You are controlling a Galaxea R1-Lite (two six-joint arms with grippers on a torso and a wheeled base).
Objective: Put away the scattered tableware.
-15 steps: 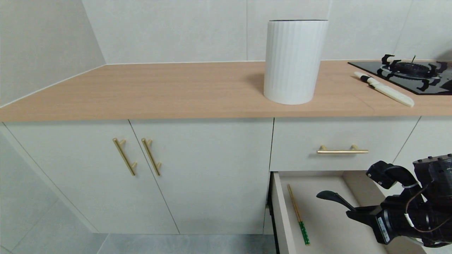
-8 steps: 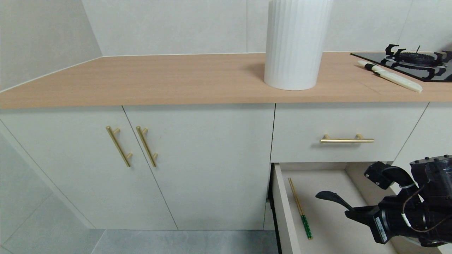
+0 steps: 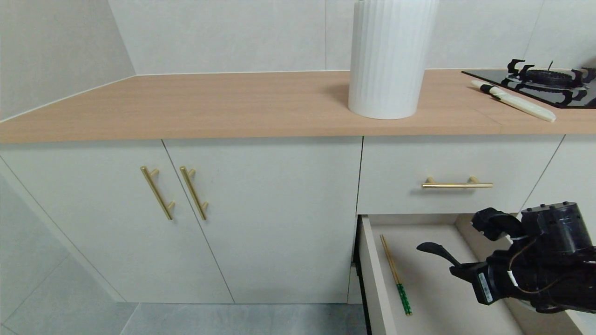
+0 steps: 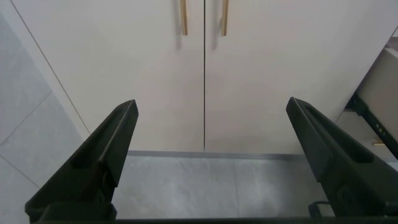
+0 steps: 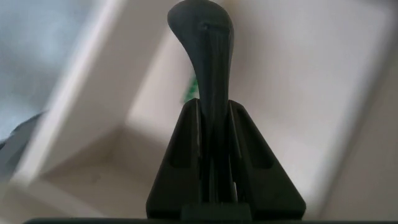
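the long wooden worktop (image 3: 209,102) carries a tall white ribbed cylinder (image 3: 389,60). below it a pale drawer (image 3: 372,274) stands open. the left hand (image 4: 211,109), fingers wide apart, faces the pale cupboard doors (image 4: 267,81). the right hand (image 3: 458,272) is clamped on a black plastic spoon (image 3: 435,251) above the drawer. a cream-coloured knife (image 3: 514,101) lies on the worktop. wooden chopsticks with green ends (image 3: 395,279) lie in the drawer.

A black spoon (image 3: 435,251) is gripped by the right tool (image 3: 458,272) above the open pale drawer (image 3: 370,270), where wooden chopsticks with green ends (image 3: 395,281) are laid near its left wall. A white ribbed cylinder (image 3: 386,60) and a cream knife (image 3: 512,101) are set on the wooden worktop (image 3: 209,107).
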